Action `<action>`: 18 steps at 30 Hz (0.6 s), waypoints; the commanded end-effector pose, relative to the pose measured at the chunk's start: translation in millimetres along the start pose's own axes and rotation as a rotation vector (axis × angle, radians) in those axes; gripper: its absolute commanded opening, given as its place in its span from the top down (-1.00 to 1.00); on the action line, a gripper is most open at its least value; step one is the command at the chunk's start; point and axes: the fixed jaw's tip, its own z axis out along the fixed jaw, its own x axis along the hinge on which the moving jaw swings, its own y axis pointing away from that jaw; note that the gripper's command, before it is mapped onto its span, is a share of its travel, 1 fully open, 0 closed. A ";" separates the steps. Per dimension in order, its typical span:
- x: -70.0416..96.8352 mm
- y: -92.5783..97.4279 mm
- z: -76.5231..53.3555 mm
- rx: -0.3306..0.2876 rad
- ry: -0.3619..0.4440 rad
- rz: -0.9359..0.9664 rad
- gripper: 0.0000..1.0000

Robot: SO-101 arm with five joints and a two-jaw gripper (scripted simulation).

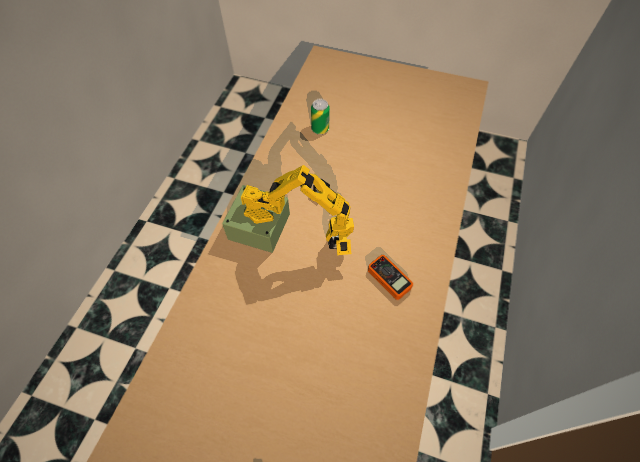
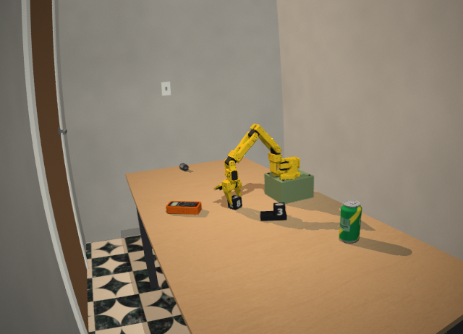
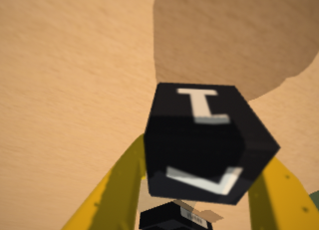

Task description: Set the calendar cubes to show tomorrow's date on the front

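Note:
My gripper (image 2: 234,196) points down and is shut on a black date cube (image 2: 236,202), which sits low at the table top; I cannot tell if it touches. In the wrist view the cube (image 3: 209,142) fills the middle between my yellow fingers, with a white 1 on one face and part of another digit on the face below. In the exterior view a white digit like an 8 faces the camera. The black tray (image 2: 272,215) lies to the right, nearer my base, with the second cube (image 2: 279,210), marked 3, standing at its right end. In the top view my gripper (image 1: 341,245) hides the held cube.
An orange multimeter (image 2: 183,207) lies left of the held cube and also shows in the top view (image 1: 390,276). A green soda can (image 2: 350,220) stands at the right. My green base block (image 2: 289,186) is behind the tray. A small dark object (image 2: 183,167) lies at the far table edge.

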 end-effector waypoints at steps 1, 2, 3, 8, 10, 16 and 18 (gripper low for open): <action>1.4 2.0 1.7 -0.005 -0.001 0.000 0.85; 1.4 2.0 1.7 -0.005 -0.001 0.000 0.79; 1.4 2.0 1.7 -0.005 -0.001 0.000 0.73; 1.4 2.0 1.7 -0.005 -0.001 0.000 0.53; 1.4 2.0 1.7 -0.005 -0.001 0.000 0.52; 1.4 2.0 1.7 -0.006 -0.001 0.000 0.52; 1.4 2.0 1.7 -0.006 -0.001 0.000 0.51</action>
